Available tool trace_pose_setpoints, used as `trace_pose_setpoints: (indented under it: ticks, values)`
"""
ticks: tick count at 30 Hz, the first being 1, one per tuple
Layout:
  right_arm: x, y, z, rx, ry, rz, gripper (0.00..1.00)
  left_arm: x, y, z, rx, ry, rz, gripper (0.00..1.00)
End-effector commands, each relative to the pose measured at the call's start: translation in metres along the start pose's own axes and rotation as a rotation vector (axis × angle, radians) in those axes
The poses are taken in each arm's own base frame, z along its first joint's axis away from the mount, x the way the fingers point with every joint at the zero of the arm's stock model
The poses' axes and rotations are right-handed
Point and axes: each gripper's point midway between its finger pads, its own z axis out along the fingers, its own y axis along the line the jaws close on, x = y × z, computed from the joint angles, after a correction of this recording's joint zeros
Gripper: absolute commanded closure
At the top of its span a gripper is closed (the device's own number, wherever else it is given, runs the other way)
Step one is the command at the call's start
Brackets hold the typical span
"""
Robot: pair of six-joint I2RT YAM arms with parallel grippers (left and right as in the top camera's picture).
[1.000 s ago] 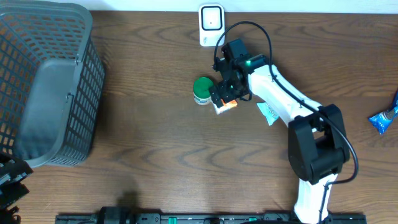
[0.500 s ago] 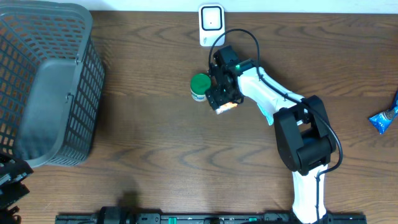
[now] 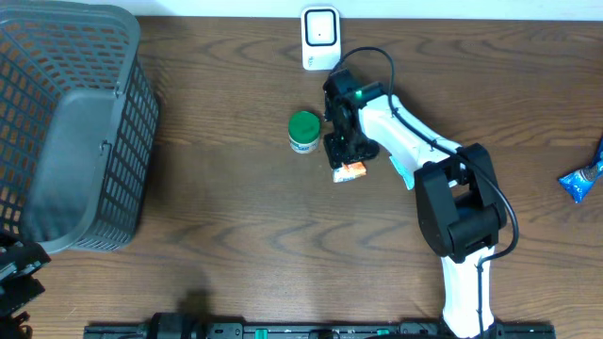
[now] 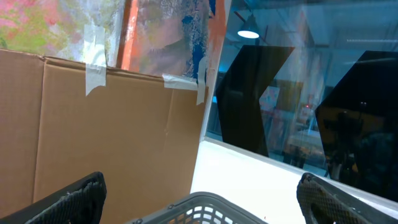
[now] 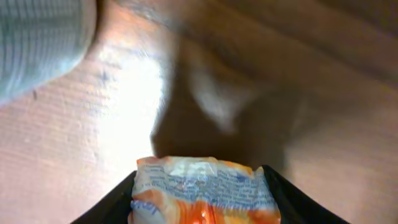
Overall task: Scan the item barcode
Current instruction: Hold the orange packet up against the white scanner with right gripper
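You had your right claw (image 3: 347,162) pinched on the orange packet (image 5: 202,190), low on the desk (image 3: 236,235) between its fingers, likely readying a lift. Your left claw (image 4: 199,194) gaped wide, idle.

The right arm (image 3: 415,141) stands on its base at the table's near edge, right of centre. It extends toward the far edge and bends left at the elbow. The wrist points the right gripper (image 3: 346,162) down at the tabletop. In the wrist view, both fingers (image 5: 109,202) bear against the sides of a packet (image 5: 202,193). The left arm (image 3: 17,273) sits at the near left corner. The left gripper (image 4: 200,186) has its fingers spread wide, with nothing held.
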Motion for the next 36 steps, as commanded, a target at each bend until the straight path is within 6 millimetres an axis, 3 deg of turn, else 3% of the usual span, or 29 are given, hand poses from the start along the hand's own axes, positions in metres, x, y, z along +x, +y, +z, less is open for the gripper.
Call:
trace_pose_setpoints:
  ticks: [1, 8, 11, 17, 20, 24, 36]
  values:
    - [-0.005, 0.000, -0.019, -0.012, 0.016, 0.089, 0.48, 0.001, 0.001, -0.003, 0.004, 0.000, -0.016, 0.02]
    - [0.032, 0.030, -0.053, -0.172, 0.202, 0.127, 0.46, 0.015, -0.004, 0.002, 0.012, 0.030, -0.113, 0.02]
    - [0.044, 0.034, -0.058, -0.197, 0.258, 0.140, 0.46, 0.010, -0.010, -0.005, 0.074, 0.008, -0.130, 0.03]
    - [0.063, 0.031, -0.063, -0.181, 0.338, 0.152, 0.45, -0.012, 0.004, -0.059, 0.213, -0.098, -0.193, 0.02]
    - [0.073, 0.034, -0.067, -0.196, 0.380, 0.154, 0.45, -0.014, 0.013, -0.089, 0.276, -0.153, -0.219, 0.02]
    - [0.093, 0.041, -0.078, -0.245, 0.472, 0.134, 0.45, -0.011, 0.030, -0.111, 0.276, -0.204, -0.245, 0.02]
    - [0.095, 0.053, -0.084, -0.321, 0.493, 0.136, 0.47, 0.017, 0.019, -0.098, 0.274, -0.150, -0.215, 0.02]
